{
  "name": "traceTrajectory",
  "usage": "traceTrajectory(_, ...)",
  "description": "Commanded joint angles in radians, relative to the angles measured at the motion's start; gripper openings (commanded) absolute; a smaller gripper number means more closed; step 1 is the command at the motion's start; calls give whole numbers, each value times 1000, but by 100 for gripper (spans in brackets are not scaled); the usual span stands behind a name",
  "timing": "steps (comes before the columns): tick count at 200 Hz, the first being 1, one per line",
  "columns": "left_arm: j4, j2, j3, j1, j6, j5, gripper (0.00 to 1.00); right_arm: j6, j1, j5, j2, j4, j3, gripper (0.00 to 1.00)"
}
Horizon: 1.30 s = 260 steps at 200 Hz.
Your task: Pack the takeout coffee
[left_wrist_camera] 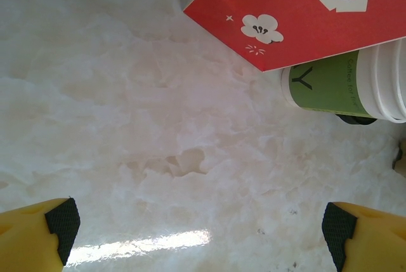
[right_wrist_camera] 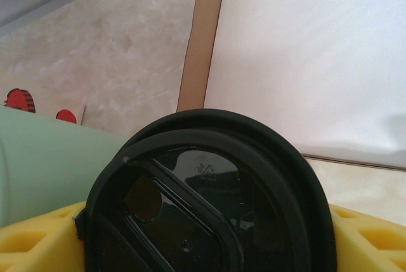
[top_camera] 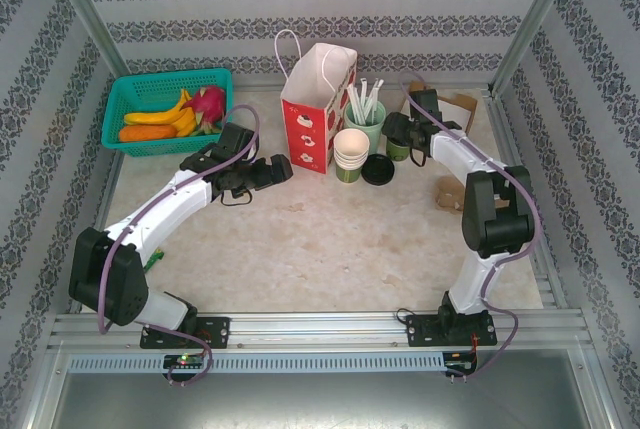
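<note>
My right gripper (top_camera: 397, 136) straddles the upright pale paper cup with black plastic lid (right_wrist_camera: 209, 183); squeezing or not, I cannot tell. The red-and-white paper bag (top_camera: 315, 109) stands at twelve o'clock, by my gaping left gripper (left_wrist_camera: 196, 221).

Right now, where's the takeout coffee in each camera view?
Top external: takeout coffee right of the mint-green straw cup, in the right gripper.
Right wrist: its black lid, lower centre, between yellow fingers.
Left wrist: faces the red paper bag.
Shared landmark: mint-green straw cup, left edge in right wrist.
</note>
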Motion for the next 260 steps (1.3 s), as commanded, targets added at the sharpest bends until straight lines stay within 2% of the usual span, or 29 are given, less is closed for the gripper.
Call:
traceTrajectory(1, 19, -27, -8, -1, -3, -17, 100, 16, 2, 39, 44, -62, 23, 80)
traceTrajectory(111, 9, -31, 3, -1, -4, -8, 100, 11, 1, 3, 0, -83, 45, 91)
traceTrajectory(260, 14, -27, -4, -1, -3, 2, 99, 5, 1, -10, -60, -79, 46, 95)
